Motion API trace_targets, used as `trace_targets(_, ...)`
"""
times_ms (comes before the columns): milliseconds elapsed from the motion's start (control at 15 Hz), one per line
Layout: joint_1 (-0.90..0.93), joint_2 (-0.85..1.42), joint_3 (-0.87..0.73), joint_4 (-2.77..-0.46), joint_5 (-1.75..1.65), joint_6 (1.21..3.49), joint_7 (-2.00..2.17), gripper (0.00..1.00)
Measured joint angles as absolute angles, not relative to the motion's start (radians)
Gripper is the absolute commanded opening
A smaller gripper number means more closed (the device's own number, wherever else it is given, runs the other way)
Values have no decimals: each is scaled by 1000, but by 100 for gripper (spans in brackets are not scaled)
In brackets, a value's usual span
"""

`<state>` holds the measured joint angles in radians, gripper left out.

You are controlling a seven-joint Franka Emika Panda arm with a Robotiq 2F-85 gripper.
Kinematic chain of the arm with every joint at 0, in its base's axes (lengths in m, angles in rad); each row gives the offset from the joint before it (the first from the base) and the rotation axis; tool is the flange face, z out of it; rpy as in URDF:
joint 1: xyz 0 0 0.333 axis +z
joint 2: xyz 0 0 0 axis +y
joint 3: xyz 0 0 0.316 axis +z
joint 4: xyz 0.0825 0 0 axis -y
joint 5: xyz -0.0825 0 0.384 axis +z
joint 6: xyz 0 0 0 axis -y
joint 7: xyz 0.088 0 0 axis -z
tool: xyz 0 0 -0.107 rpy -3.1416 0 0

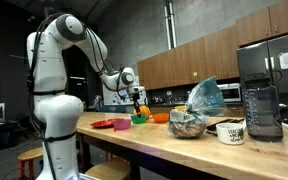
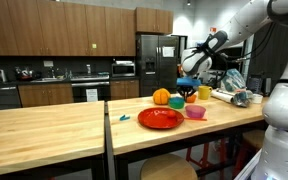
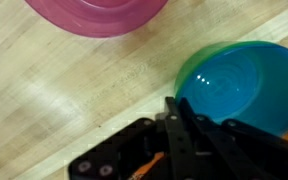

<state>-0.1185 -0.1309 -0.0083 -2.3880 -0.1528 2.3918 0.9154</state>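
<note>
My gripper (image 3: 174, 108) is shut, its two black fingers closed on the near rim of a green bowl with a blue inside (image 3: 234, 85). A thin orange sliver (image 3: 149, 165) shows low down by the finger linkage; what it is cannot be told. A pink bowl (image 3: 99, 12) lies further out on the wooden counter. In both exterior views the gripper (image 1: 136, 100) (image 2: 187, 88) is at a cluster of dishes: green bowl (image 2: 177, 103), pink bowl (image 2: 195, 112), red plate (image 2: 159, 118), an orange round object (image 2: 161, 97) and a yellow cup (image 2: 204, 93).
Past the dishes stand a crumpled plastic bag (image 1: 206, 96), a white mug (image 1: 230, 132) and a dark appliance (image 1: 261, 100). A gap (image 2: 107, 135) splits the two counter tops. Kitchen cabinets and a fridge (image 2: 154, 62) line the back wall.
</note>
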Motion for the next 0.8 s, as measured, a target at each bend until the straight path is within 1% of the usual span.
trace_targets(133, -118, -138, -7, -2388, -153, 2392, 915, 1)
trace_targets(200, -118, -141, -7, -2388, -153, 2392, 915, 31)
trace_targets(267, -118, -144, -7, -2388, -153, 2392, 915, 32)
trace_targets(333, -118, -146, -7, -2389, -153, 2392, 915, 6)
trace_targets(400, -118, -149, -7, -2390, -153, 2392, 915, 6)
trace_targets(533, -118, -153, -7, -2392, -153, 2392, 915, 0)
trace_targets(800, -118, -154, -3, -2393, -153, 2391, 915, 0)
